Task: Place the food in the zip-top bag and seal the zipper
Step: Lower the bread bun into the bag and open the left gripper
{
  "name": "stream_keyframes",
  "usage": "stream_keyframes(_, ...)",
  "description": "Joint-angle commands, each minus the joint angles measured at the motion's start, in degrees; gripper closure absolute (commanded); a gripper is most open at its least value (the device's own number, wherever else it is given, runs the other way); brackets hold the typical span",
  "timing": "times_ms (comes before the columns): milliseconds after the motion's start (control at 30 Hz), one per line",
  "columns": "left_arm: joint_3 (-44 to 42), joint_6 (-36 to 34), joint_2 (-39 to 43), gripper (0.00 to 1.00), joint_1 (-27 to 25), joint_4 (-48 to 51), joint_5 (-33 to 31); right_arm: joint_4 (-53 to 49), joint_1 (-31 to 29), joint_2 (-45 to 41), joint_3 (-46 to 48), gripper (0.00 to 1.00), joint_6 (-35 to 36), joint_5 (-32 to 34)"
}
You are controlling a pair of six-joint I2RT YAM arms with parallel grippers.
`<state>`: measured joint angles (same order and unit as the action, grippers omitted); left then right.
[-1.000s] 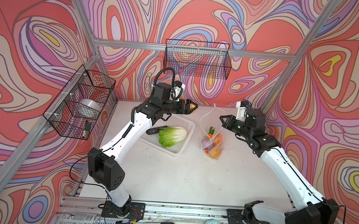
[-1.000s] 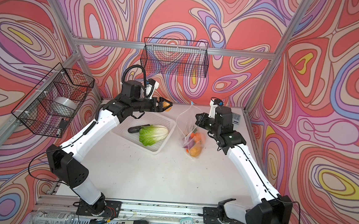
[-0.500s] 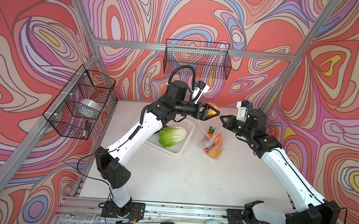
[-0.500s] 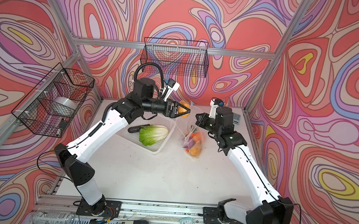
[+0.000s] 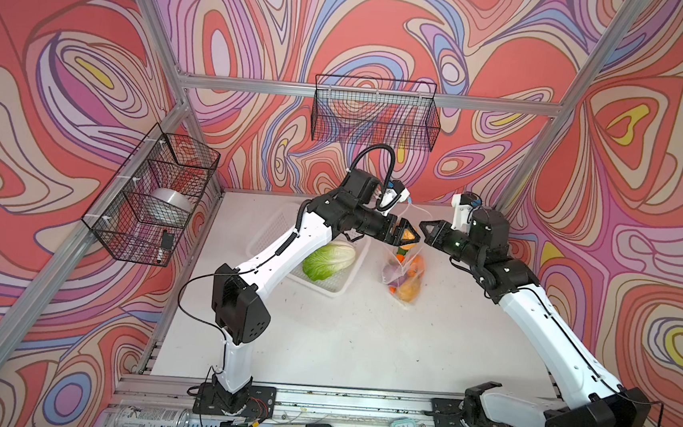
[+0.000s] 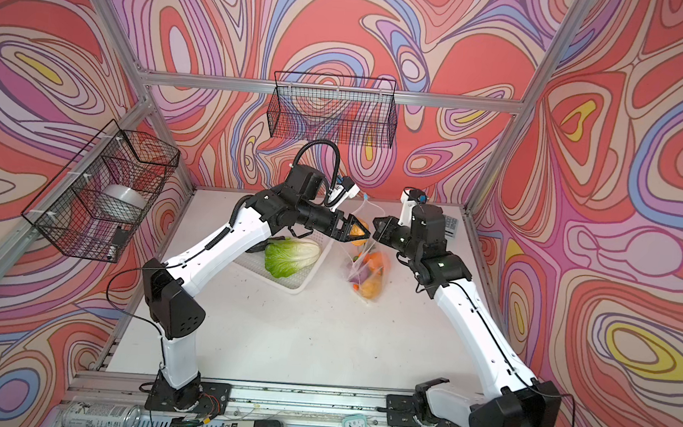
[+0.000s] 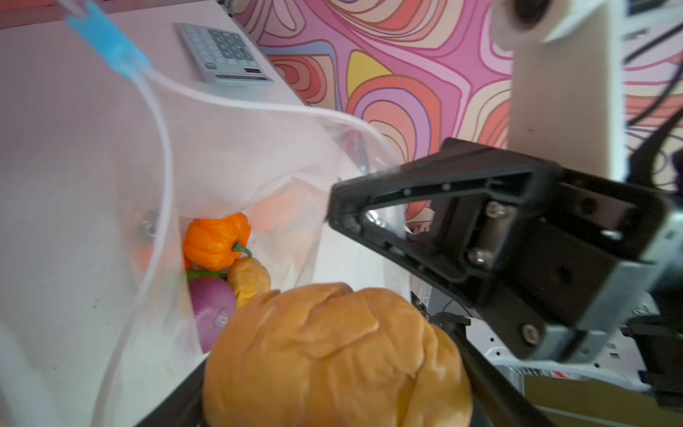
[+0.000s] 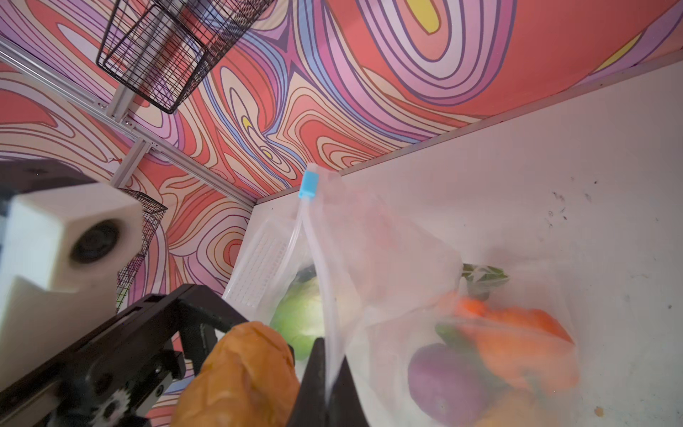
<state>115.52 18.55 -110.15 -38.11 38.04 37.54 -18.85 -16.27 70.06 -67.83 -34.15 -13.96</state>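
A white tabletop, boxed in by swirling red and purple wall panels, carries the work. The tan bread roll [image 7: 332,351] sits between the widely parted jaws of the left gripper [image 5: 414,237], which clamp it from both sides. It hangs at the mouth of the zip-top bag [image 5: 404,271], facing the right gripper [image 5: 424,229] and nearly touching it. The right gripper is pinched fully closed on the bag's mouth edge, lifting one wall so the opening gapes just beneath the left gripper's tips. Below the bread roll, deeper in, lie the orange pumpkin [image 7: 214,240], the purple onion [image 7: 212,310] and a potato [image 7: 249,277]. The blue slider tab [image 7: 111,44] of the zipper stands above and beyond both grippers. Behind the left gripper, under its arm, the napa cabbage [image 5: 328,259] waits in the white basket [image 5: 335,291].

The bread roll looks to be over the lip rather than well inside. Let go here, it could strike the zipper strip or the right gripper's fingers and roll onto the table. Only one wall is held, so the slack one may fold across the opening. Pushing further in risks knocking the two grippers together, or dragging the thin film out of the pinch and dropping the mouth shut.
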Motion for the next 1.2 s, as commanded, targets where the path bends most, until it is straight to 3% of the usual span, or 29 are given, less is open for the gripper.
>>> stream_keyframes(0,4.27,-4.34,-2.38,0.30,-0.28,9.31,-12.07,1.09,-0.16,-1.44,0.48,1.00,0.58,0.25)
stream_keyframes(100,5.68,-6.03,-3.23,0.29,-1.04,12.43,-16.05,1.71,-0.16,-1.33,0.60,1.00,0.58,0.01)
stream_keyframes(433,6.54,-7.68,-3.95,0.24,-1.88,13.52,-20.14,2.06,-0.16,-0.74,0.17,1.00,0.23,-0.48)
stream_keyframes(533,6.91,-7.76,-4.00,0.14,-1.97,13.90,-20.84,2.23,-0.16,-0.57,0.07,1.00,0.23,-0.46)
stream_keyframes(600,6.96,-7.81,-3.77,0.00,-2.02,13.99,-20.72,2.37,-0.16,-0.29,0.00,1.00,0.15,-0.54)
stream_keyframes(1167,6.64,-7.09,0.41,0.00,-1.99,11.10,-22.96,1.80,-0.16,-0.79,0.33,1.00,0.31,-0.37)
